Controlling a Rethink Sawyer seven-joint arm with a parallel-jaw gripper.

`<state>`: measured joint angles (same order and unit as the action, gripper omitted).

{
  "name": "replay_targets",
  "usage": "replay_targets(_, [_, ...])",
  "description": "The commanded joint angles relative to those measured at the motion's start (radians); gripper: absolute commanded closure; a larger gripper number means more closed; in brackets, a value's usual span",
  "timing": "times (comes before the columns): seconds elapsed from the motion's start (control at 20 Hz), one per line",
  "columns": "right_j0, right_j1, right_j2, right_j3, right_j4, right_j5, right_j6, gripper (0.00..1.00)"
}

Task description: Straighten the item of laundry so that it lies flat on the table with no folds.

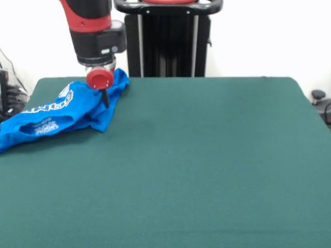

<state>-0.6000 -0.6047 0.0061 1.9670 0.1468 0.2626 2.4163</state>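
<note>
The bright blue T-shirt (62, 113) lies crumpled and folded at the far left of the dark green table (196, 165), with part of its white print showing and its left end reaching the table's left edge. The red and black arm comes down from the top left. My gripper (105, 98) stands over the shirt's right part, its thin black tip down at the cloth. A red round part sits just above the tip. I cannot tell whether the tip touches or holds the cloth.
The robot's black pedestal (168, 39) stands at the far edge behind the table. Cables and dark gear (10, 95) show past the left edge, and a small dark object (318, 95) past the right edge.
</note>
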Motion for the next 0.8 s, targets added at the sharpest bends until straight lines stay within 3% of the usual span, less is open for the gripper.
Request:
replay_targets(0.05, [0.000, -0.109, 0.201, 0.029, -0.005, 0.266, -0.055, 1.00])
replay_targets(0.45, [0.009, -0.153, 0.243, -0.015, 0.040, 0.343, -0.016, 1.00])
replay_targets(0.8, [0.052, -0.133, 0.236, -0.124, 0.050, 0.382, 0.020, 1.00])
